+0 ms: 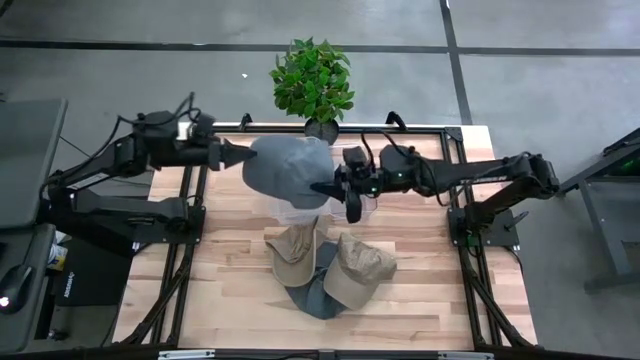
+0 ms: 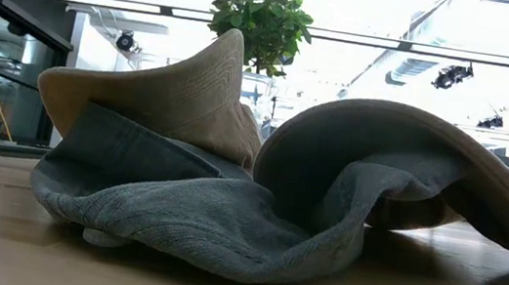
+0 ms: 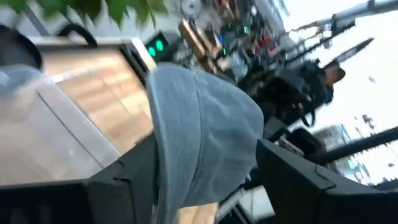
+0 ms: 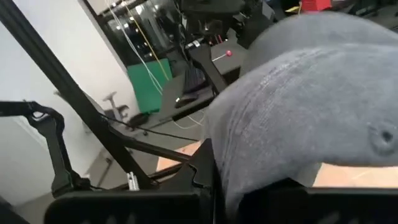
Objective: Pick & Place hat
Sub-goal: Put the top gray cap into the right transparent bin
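Right gripper [image 1: 333, 187] pinched shut on grey hat [image 1: 288, 169], held above table [image 1: 420, 300]; left gripper [image 1: 243, 157] open around its brim. One-sided hold could slip, dropping hat.

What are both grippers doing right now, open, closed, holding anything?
Left gripper: open, fingers either side of the grey hat.
Right gripper: shut on the grey hat.

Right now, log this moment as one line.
grey hat held up between arms | right fingers shut on brim | left fingers open at hat | hat pile below
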